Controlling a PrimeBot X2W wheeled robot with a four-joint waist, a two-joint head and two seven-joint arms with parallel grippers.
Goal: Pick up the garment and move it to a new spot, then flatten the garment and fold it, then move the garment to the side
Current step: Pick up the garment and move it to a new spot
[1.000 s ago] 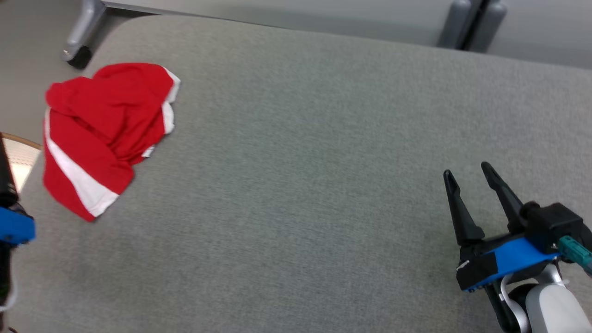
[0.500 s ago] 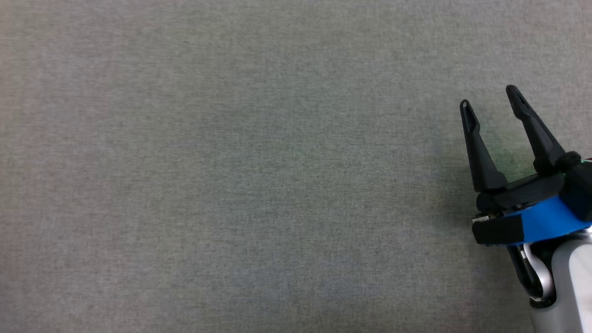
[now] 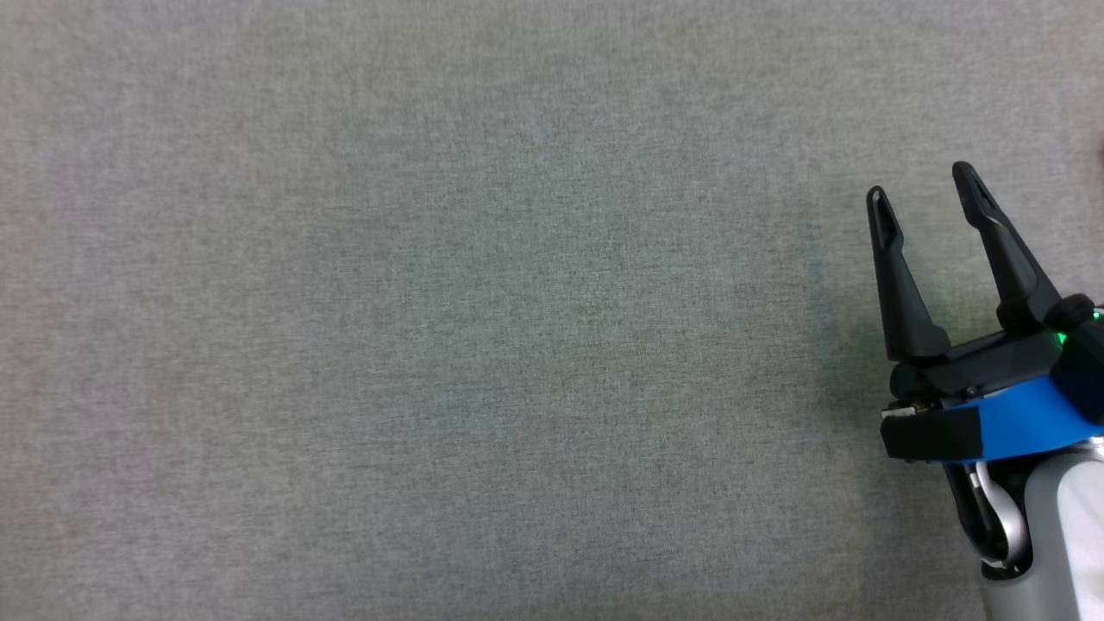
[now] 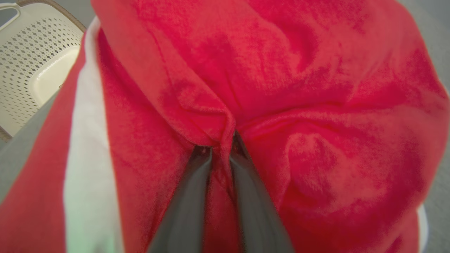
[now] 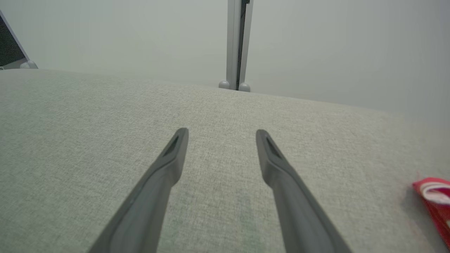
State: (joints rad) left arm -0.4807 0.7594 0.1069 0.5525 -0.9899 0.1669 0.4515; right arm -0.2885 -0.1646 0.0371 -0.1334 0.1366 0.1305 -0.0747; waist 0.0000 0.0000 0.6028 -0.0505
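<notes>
Over on the left wrist view, the left gripper [image 4: 221, 144] has its two dark fingers pulled nearly together, pinching a raised fold of the garment [image 4: 299, 105] between the tips. It's a red knit thing with a white stripe [image 4: 84, 140] running down one side, bunched and creased right up against the camera. Any print on it I can't make out from this close.

Top left corner of that same view has a white basket [image 4: 31, 70] with a perforated wall and a brown rim; you can see its pale floor, and the garment's edge hangs in front of it.

Head view is looking down at the grey fabric surface [image 3: 431, 302], with the right gripper [image 3: 919, 183] at the right edge, fingers spread wide, nothing between them, a small green light [image 3: 1061, 338] glowing on its body.

Right wrist view looks along those spread fingers [image 5: 221, 133] across the same grey surface to a grey post [image 5: 237, 42] at the far edge, and a bit of another red-and-white garment [image 5: 434, 196] peeks in at the right side.
</notes>
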